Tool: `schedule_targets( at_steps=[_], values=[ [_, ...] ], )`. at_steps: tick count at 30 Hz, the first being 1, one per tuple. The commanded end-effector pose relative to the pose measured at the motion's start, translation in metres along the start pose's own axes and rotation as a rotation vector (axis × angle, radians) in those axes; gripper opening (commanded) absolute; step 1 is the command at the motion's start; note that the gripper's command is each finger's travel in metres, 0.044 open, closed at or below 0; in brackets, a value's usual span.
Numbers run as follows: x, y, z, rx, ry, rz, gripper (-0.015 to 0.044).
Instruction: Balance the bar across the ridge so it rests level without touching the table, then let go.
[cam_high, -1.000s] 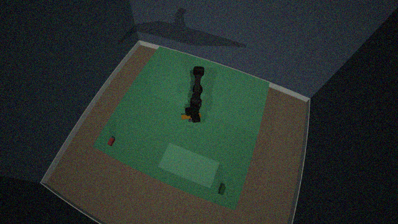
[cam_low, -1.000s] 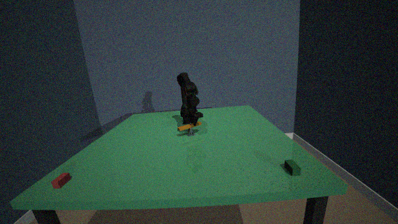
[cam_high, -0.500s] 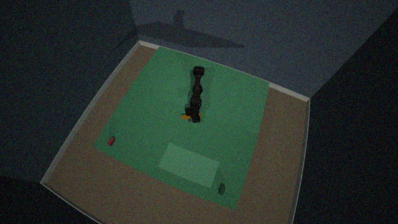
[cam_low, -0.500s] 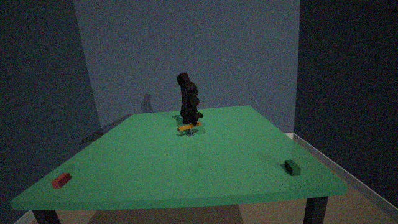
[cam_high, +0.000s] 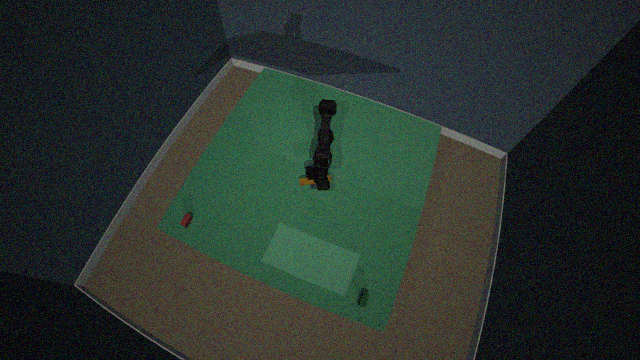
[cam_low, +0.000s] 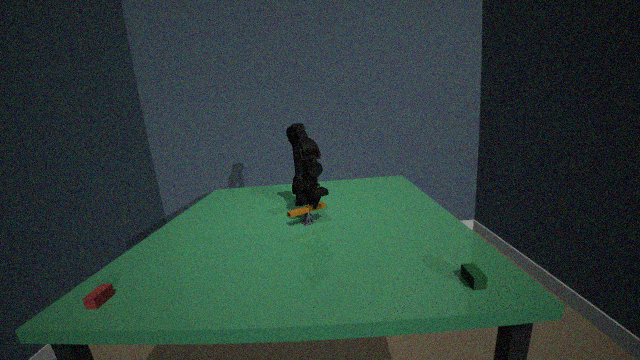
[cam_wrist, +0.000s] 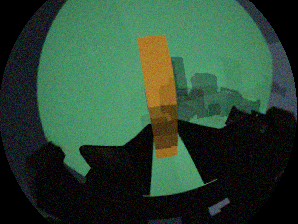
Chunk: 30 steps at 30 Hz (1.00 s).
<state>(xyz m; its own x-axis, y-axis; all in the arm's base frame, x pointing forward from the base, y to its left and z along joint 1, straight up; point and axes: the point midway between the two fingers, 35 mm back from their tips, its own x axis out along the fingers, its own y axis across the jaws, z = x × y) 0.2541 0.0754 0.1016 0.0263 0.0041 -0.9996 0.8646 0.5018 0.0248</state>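
Observation:
The orange bar (cam_high: 306, 181) (cam_low: 299, 212) (cam_wrist: 157, 70) is held between the fingers of my gripper (cam_high: 321, 180) (cam_low: 314, 204) (cam_wrist: 163, 124), which is shut on it. In the exterior view the bar is above the table, its left end lower in the picture than its right; whether this is real tilt or perspective I cannot tell. The small grey ridge (cam_low: 308, 219) stands on the table (cam_high: 380, 190) (cam_low: 250, 260) directly under the bar's middle in that view. Whether bar and ridge touch is too small to tell. The ridge is not visible in the wrist view.
A red block (cam_high: 186, 220) (cam_low: 98, 296) lies near the table's front left corner. A dark green block (cam_high: 363, 297) (cam_low: 473, 276) lies near the front right. Both are far from the gripper. A pale bright patch shows on the table in the top view.

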Motion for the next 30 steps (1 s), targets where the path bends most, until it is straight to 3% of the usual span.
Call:
schedule_targets(
  at_steps=[1, 30],
  values=[
    [0.0004, 0.0005, -0.0004, 0.004, 0.003, 0.003, 0.0],
    [0.0029, 0.0004, -0.0004, 0.004, 0.003, 0.003, 0.0]
  ],
)
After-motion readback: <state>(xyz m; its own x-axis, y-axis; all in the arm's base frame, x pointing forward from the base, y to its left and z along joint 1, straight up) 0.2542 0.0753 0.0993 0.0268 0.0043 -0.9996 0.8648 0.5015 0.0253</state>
